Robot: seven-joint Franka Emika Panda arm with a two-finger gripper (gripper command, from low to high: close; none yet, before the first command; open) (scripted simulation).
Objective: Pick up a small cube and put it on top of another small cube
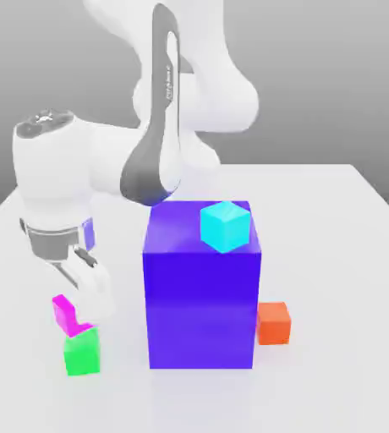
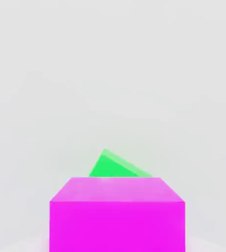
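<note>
- The pink cube [image 1: 64,315] is glowing plain magenta, one face showing paler in the hand view.
- The green cube [image 1: 82,353] is showing plain bright green.
- The big block [image 1: 201,309] is wearing deep blue-violet.
- One cube [image 1: 225,227] is shining cyan; another cube [image 1: 274,324] is showing orange-red.
- The arm [image 1: 117,161] is mixing white with dark grey.
- The table [image 1: 333,254] is looking whitish.
- The backdrop [image 1: 316,84] is shading through greys.
</note>
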